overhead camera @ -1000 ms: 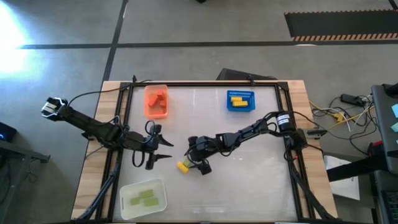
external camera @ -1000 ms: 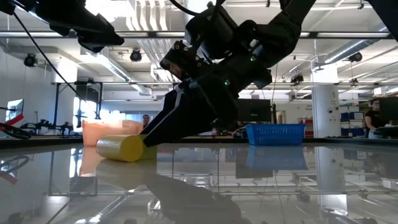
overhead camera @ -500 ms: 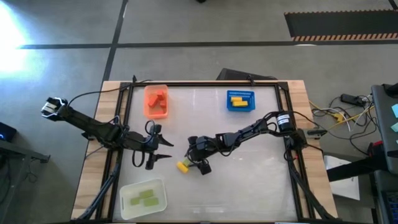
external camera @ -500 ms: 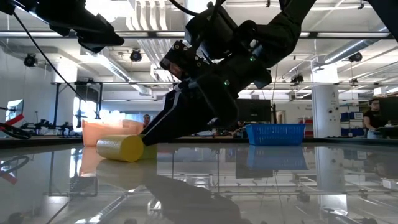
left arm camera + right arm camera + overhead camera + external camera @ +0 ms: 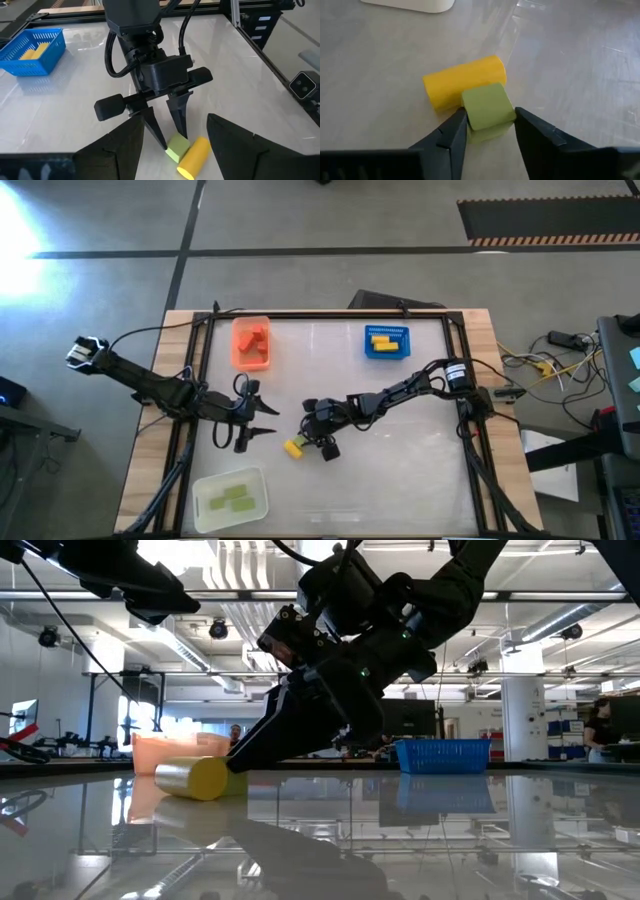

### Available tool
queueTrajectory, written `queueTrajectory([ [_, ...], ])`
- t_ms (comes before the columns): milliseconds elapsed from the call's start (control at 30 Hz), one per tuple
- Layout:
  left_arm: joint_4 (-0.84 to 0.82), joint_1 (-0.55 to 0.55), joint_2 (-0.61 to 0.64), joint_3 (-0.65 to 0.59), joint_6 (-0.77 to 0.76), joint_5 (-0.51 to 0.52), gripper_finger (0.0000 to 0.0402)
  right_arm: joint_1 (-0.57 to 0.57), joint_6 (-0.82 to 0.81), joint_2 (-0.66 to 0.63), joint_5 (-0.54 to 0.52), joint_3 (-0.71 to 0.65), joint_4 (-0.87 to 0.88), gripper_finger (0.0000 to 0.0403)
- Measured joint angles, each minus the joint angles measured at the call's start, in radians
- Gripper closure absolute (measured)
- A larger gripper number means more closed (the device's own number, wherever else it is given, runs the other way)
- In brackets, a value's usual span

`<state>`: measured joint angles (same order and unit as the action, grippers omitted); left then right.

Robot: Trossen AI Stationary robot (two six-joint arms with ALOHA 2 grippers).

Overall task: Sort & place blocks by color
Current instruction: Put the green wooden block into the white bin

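Near the table's middle, a light green block sits on the table against a yellow cylinder block. My right gripper is down at the table, shut on the green block. My left gripper hovers open just to the left of them, pointing at them, with nothing between its fingers. In the low view the yellow cylinder lies in front of the right gripper's fingers. My right gripper pinches the green block's two opposite side faces between its two fingers. The fingers slant down from the table's right side. The block's underside rests on the table and its far face touches the yellow cylinder.
At the far left stands an orange tray with red blocks. A blue tray with yellow blocks is at the far right, and a white tray with green blocks is at the near left. Bare table lies to the near right.
My right gripper has drawn its fingers in onto the green block while the arm stays in place. The green block and the yellow cylinder remain on the table.
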<state>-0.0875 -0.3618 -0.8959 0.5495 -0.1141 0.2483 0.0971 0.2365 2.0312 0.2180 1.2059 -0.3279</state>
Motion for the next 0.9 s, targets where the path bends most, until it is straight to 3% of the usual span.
queueTrajectory([
  [167, 0.000, 0.000, 0.000, 0.000, 0.000, 0.004, 0.0201, -0.010, 0.003, 0.000, 0.003, 0.000, 0.001, 0.0286],
  [433, 0.000, 0.000, 0.000, 0.000, -0.001, 0.052, 0.0201, -0.032, 0.019, -0.048, -0.019, -0.002, 0.084, 0.0284],
  [667, 0.004, 0.000, -0.024, 0.000, -0.005, 0.088, 0.0201, -0.032, 0.022, -0.215, -0.180, -0.067, 0.118, 0.0284],
  [900, 0.164, 0.000, -0.138, 0.000, 0.026, 0.146, 0.0201, -0.032, -0.168, -0.323, -0.220, -0.250, -0.277, 0.0284],
])
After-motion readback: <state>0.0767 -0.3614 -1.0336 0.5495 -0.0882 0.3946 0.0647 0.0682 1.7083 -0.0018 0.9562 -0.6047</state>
